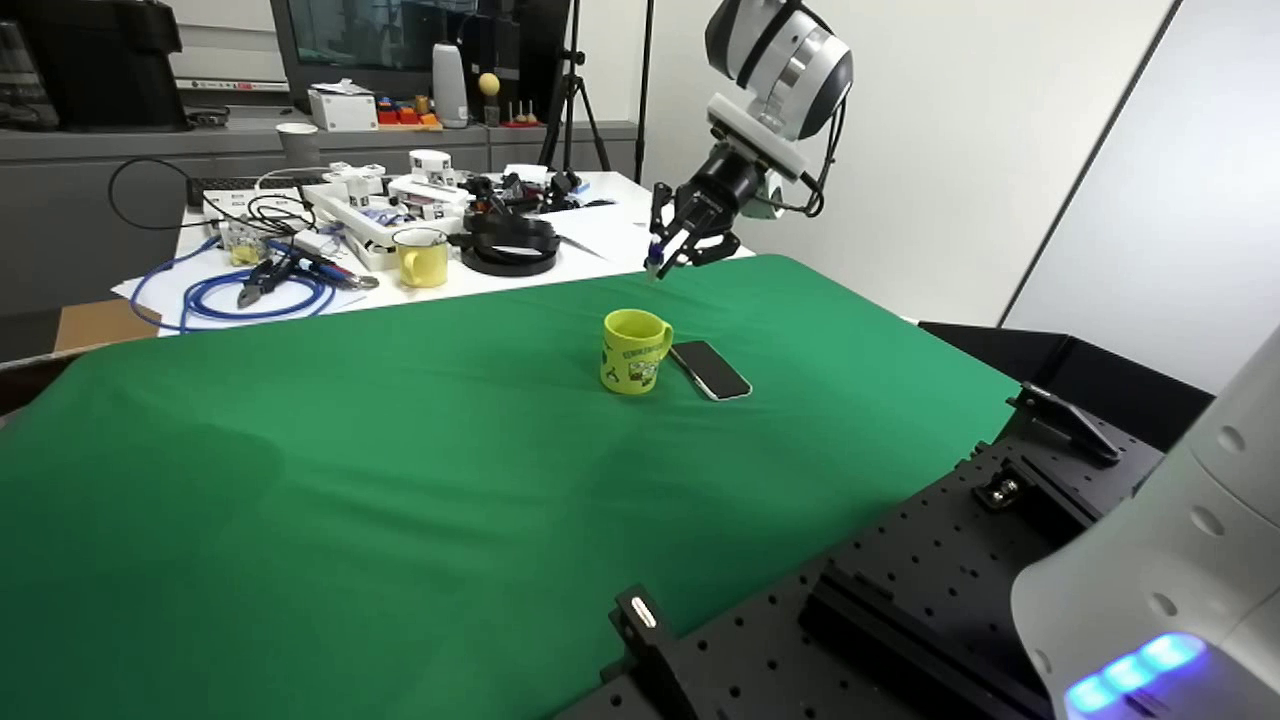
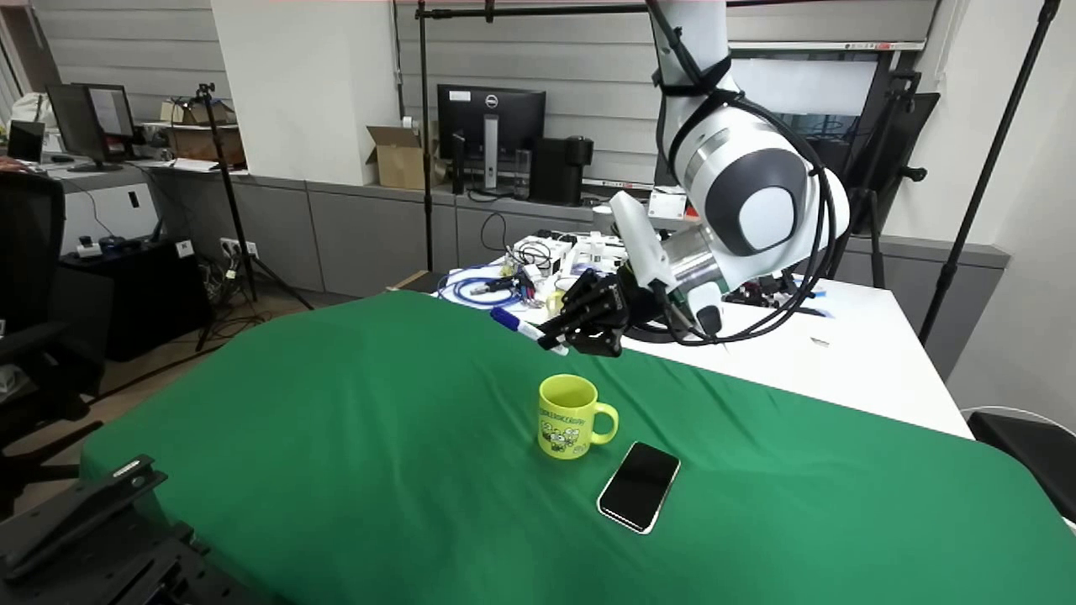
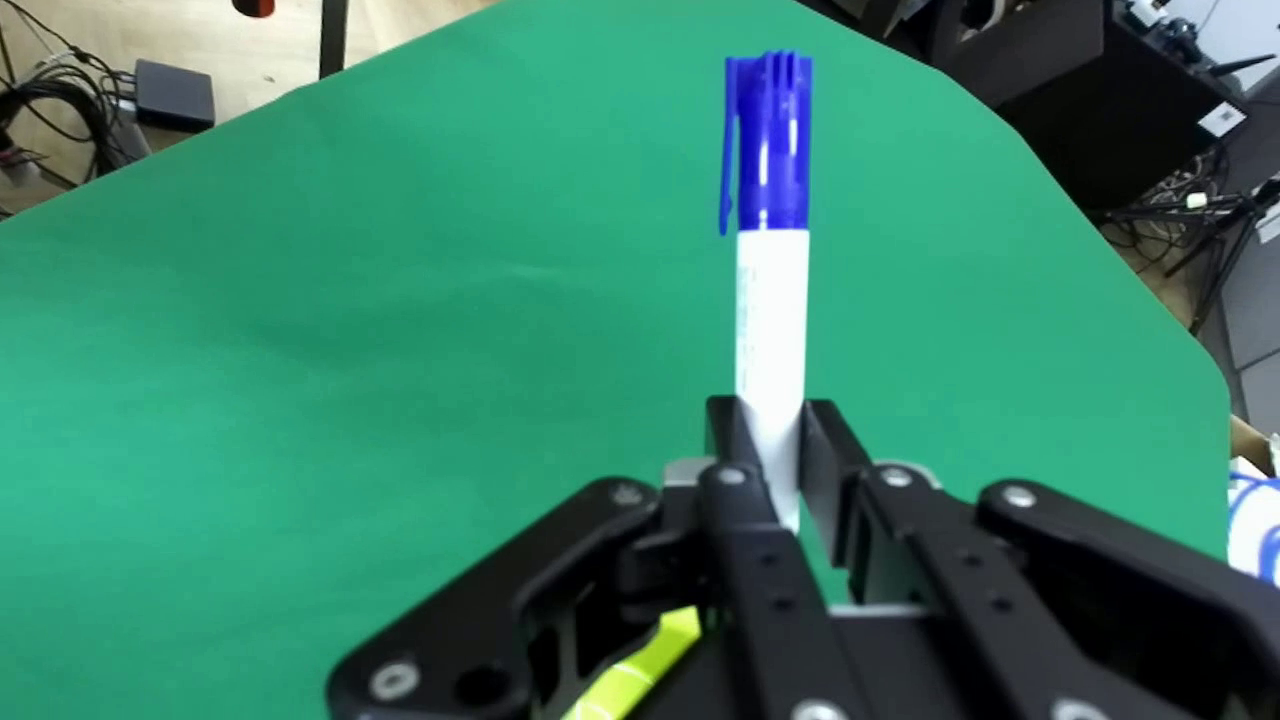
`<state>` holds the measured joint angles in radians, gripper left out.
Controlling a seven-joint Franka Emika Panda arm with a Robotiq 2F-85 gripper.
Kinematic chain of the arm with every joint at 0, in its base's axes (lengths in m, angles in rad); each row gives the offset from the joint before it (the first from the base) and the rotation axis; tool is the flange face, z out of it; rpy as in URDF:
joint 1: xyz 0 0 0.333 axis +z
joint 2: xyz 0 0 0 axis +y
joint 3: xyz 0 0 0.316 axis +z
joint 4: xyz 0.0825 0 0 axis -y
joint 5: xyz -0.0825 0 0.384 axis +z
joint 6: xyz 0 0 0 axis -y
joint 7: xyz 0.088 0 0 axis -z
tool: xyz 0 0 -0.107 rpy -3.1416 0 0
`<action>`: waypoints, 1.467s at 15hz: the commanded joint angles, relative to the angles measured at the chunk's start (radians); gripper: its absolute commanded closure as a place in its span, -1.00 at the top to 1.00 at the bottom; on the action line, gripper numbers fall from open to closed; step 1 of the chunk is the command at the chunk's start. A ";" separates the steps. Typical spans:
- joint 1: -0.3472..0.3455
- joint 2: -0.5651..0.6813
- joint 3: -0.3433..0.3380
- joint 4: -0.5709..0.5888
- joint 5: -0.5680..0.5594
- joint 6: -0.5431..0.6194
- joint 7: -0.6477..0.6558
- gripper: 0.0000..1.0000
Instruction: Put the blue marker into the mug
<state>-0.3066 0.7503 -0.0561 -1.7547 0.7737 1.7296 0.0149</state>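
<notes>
You have the gripper (image 3: 772, 425) pinched on the blue marker (image 3: 772, 310), its fingers (image 3: 828, 440) pressing the white barrel from both sides. Seen from the wrist, the marker's blue cap sticks out well past the fingertips, while the barrel's plain end reaches back between the fingers. In both exterior views you hold the marker up off the green cloth (image 2: 403, 470), apart from the mug (image 2: 565, 424) and outside it. The mug stands upright on the cloth, its handle on the side of the phone (image 2: 639, 487), which lies just beside it.
</notes>
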 commanded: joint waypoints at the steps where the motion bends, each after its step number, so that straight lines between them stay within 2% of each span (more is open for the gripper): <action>1: -0.001 0.040 -0.011 0.055 0.055 -0.015 0.001 -0.91; 12: -0.005 0.136 -0.016 0.127 0.118 0.023 -0.025 -0.91; 22: -0.003 0.158 -0.019 0.147 0.147 0.052 -0.004 -0.91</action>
<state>-0.3066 0.8900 -0.0711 -1.6402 0.8911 1.7909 -0.0161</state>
